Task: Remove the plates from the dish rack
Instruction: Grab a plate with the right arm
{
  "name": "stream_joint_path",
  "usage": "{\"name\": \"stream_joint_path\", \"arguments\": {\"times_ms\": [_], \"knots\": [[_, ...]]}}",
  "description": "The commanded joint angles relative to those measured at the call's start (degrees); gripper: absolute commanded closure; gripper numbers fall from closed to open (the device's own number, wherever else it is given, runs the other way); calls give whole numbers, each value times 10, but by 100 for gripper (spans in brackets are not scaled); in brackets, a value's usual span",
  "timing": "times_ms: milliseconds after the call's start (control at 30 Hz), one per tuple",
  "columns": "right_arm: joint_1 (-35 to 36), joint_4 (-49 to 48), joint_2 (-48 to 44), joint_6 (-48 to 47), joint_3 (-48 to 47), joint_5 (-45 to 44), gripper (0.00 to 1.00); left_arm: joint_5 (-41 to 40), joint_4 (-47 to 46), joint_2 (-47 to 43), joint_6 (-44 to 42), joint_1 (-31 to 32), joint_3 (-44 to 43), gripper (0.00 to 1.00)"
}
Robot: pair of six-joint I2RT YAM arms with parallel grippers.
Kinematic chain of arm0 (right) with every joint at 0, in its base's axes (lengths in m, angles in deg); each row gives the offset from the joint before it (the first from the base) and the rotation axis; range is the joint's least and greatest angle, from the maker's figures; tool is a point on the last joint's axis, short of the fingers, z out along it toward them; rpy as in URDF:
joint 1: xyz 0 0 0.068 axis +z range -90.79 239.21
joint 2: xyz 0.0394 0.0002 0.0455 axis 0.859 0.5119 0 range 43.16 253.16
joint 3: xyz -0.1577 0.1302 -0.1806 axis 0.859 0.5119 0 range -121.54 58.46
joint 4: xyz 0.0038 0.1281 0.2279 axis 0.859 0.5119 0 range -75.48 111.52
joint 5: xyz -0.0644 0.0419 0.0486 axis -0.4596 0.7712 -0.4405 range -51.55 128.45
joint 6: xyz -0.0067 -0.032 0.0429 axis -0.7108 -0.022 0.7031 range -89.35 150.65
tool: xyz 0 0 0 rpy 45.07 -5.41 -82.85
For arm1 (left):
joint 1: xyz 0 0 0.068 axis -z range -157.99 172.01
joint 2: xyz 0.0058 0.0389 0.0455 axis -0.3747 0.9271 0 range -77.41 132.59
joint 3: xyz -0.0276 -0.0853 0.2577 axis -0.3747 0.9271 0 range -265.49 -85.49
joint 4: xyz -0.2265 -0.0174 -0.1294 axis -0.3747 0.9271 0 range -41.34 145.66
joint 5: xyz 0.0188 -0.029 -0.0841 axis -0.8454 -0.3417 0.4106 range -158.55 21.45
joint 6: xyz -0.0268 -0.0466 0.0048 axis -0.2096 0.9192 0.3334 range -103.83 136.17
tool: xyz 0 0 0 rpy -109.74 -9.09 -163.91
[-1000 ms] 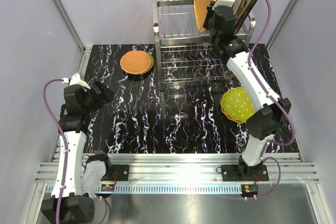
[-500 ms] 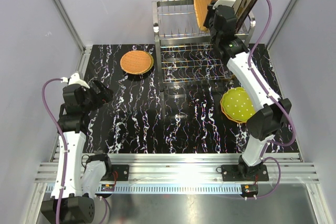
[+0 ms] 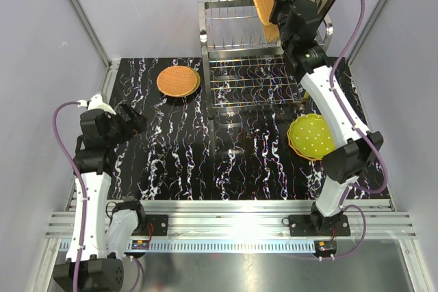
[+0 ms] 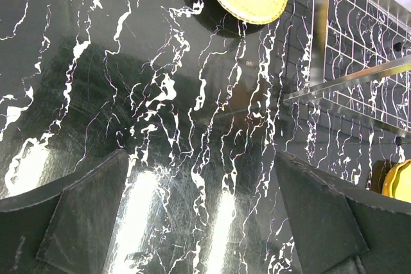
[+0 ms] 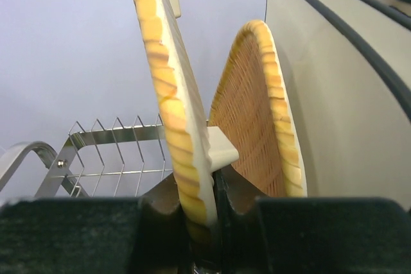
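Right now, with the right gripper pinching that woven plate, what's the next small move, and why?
Probably lift straight up a little before swinging away. The right gripper is shut on the rim of the orange woven plate, which stands on edge close beside a second woven plate and the cream plates in the dish rack; moving sideways could knock them.

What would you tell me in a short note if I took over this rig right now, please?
Left gripper: open, empty, over the table on the left.
Right gripper: shut on the rim of an upright orange woven plate at the dish rack top tier.
Done: a round woven plate lies on the table left of the rack; a lime-green dotted plate lies at its right front.
Left: set down the held plate, then unload the second woven plate and the cream square plates standing in the rack.
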Motion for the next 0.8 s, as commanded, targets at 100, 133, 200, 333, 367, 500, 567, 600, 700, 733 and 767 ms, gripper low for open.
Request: {"name": "stream_joint_path", "arguments": {"times_ms": [100, 133, 200, 333, 367, 500, 567, 600, 700, 733, 767], "knots": [[1, -73, -37, 2, -57, 26, 100, 22, -26, -10, -2, -3, -27, 1], [1, -68, -38, 10, -61, 30, 100, 31, -31, -13, -3, -3, -26, 1], [1, -53, -40, 25, -79, 40, 100, 76, -66, -20, -8, -3, -18, 1], [1, 2, -40, 71, -115, 68, 100, 144, -130, -39, 6, -3, 10, 1], [1, 21, -41, 78, -120, 76, 100, 163, -138, -41, 13, -3, 11, 1], [1, 71, -50, 112, -150, 136, 100, 219, -186, -38, 33, -3, 11, 1], [1, 102, -53, 120, -160, 166, 100, 261, -208, -36, 56, -3, 16, 1], [0, 109, -59, 122, -162, 196, 100, 272, -229, -36, 64, -3, 18, 1], [1, 136, -72, 137, -163, 249, 100, 304, -262, -37, 89, -3, 24, 1], [1, 146, -75, 139, -162, 258, 100, 318, -267, -39, 93, -3, 24, 1], [1, 151, -78, 142, -160, 280, 100, 326, -277, -38, 101, -2, 24, 1]]}}
